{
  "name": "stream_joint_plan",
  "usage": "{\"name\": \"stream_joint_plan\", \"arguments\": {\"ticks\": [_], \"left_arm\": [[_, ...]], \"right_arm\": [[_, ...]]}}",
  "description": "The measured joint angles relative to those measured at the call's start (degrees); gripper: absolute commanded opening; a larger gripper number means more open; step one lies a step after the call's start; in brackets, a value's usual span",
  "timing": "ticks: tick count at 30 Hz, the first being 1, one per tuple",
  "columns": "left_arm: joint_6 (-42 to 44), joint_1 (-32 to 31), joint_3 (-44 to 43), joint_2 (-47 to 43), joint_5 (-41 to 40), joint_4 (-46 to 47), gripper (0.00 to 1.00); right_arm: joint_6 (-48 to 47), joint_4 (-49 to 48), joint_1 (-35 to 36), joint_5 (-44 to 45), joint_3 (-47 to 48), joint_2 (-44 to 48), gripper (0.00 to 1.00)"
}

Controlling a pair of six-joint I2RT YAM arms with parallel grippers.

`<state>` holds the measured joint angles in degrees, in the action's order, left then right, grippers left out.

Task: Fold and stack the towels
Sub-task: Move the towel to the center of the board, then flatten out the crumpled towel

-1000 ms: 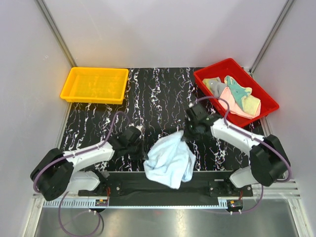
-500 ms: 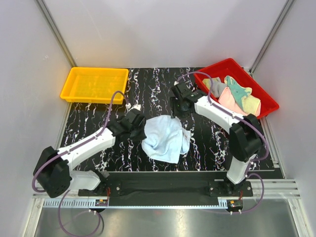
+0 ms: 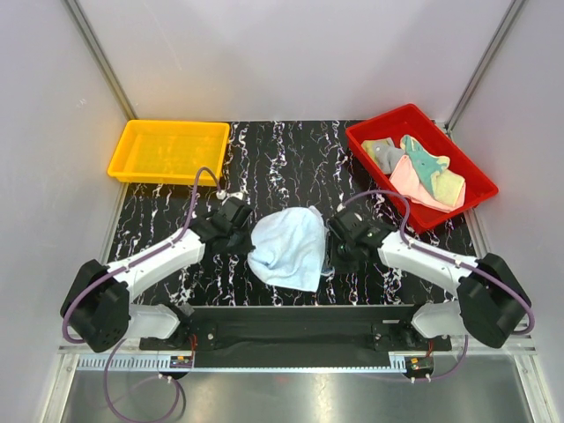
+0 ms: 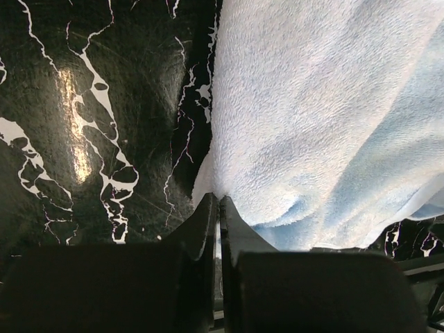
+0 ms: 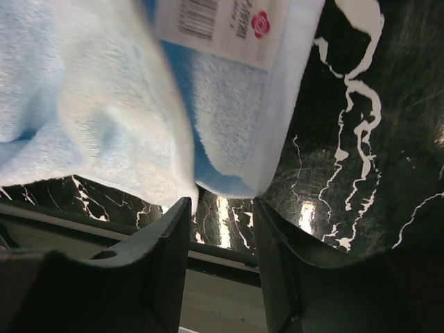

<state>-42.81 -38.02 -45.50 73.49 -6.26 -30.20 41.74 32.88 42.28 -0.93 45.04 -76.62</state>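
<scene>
Now the right claw (image 5: 220,202) is back beside the soft light blue square towel (image 3: 286,247), fingers spread; the left claw (image 4: 217,205) pinches its edge.

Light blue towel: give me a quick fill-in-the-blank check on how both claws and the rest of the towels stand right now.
The left claw is ____ on the left edge of the light blue towel, which lies on the table.
The right claw stands ____, with the towel's labelled corner just ahead of its fingers.
The other towels lie in the ____ tray.
Missing words: shut; open; red.
</scene>
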Motion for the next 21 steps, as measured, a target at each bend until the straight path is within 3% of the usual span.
{"name": "stream_joint_plan", "arguments": {"ticks": [9,10,11,13,16,21], "left_arm": [[3.1,1.6,0.1,0.2,-1.0,-0.4,0.0],[4.0,3.0,-0.6,0.5,-1.3,-1.2,0.2],[5.4,5.0,-1.5,0.8,-1.4,-1.8,0.32],[7.2,9.0,-3.7,0.9,-1.6,-3.1,0.44],[10.5,10.7,-6.5,-0.9,-3.1,-4.0,0.51],[15.2,-1.6,-7.4,-6.8,-3.0,-2.7,0.52]], "right_arm": [[6.8,-11.5,1.6,-3.6,-5.9,-0.3,0.48],[7.3,-13.2,1.8,-4.5,-6.2,-0.7,0.48],[7.6,-14.8,2.2,-5.4,-6.4,-1.3,0.48],[7.8,-17.1,3.0,-6.9,-6.3,-2.1,0.49],[6.9,-15.6,4.0,-7.5,-4.0,-1.9,0.51],[5.3,-8.0,3.6,-0.4,2.7,2.7,0.52]]}}
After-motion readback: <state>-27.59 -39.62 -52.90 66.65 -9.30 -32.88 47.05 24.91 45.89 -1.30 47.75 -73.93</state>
